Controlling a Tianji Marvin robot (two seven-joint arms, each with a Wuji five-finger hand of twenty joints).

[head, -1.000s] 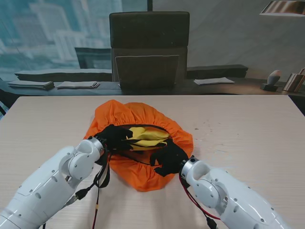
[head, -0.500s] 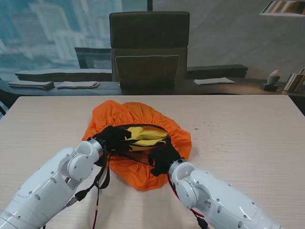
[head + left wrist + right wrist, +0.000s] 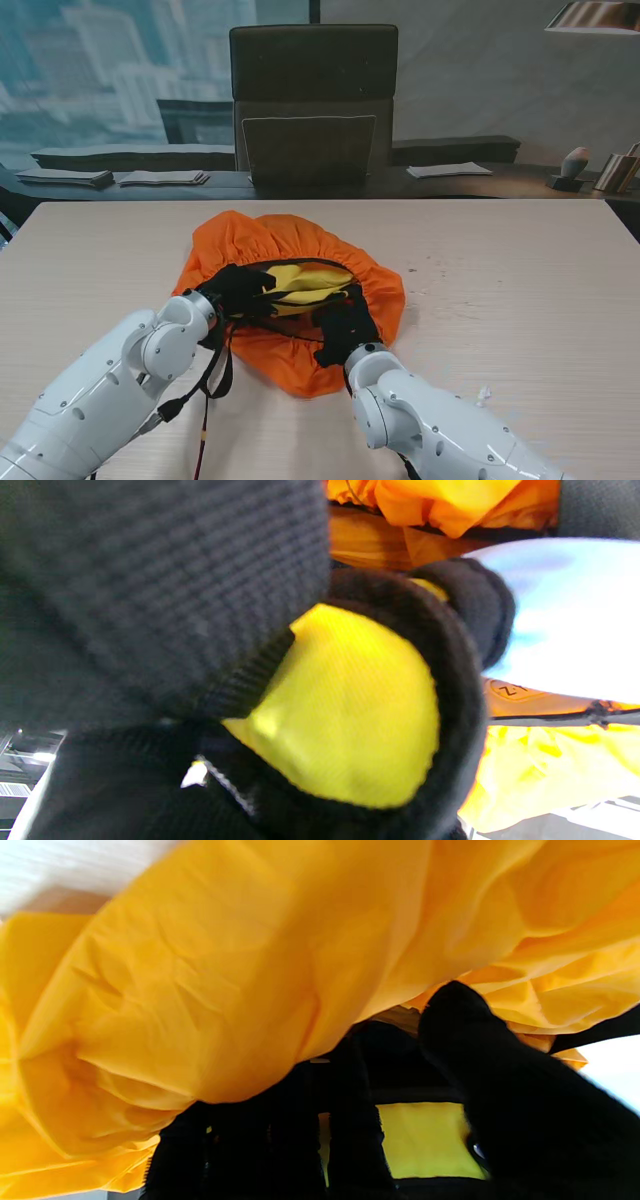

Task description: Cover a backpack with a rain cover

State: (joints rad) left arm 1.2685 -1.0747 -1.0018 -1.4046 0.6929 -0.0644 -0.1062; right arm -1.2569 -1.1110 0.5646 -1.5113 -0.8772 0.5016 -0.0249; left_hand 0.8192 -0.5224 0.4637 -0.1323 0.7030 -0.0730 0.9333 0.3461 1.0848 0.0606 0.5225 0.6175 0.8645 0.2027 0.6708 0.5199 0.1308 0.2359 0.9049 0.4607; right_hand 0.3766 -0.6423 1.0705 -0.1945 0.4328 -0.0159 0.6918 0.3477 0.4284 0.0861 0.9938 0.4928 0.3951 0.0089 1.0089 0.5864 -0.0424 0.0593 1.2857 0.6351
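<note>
Mid-counter, my left hand (image 3: 240,290) pinches the rain cover (image 3: 290,240) hem over the backpack (image 3: 305,283), my right hand part open at the hem. I should stretch evenly, fingers (image 3: 350,1120) firm.

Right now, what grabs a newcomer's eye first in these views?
The orange cover bunched over the yellow backpack mid-table, its opening showing yellow toward me. Both black-gloved hands sit at that opening: the left hand on its left edge, the right hand on the near rim with cover fabric draped over its fingers. Behind the table, a dark chair.
</note>
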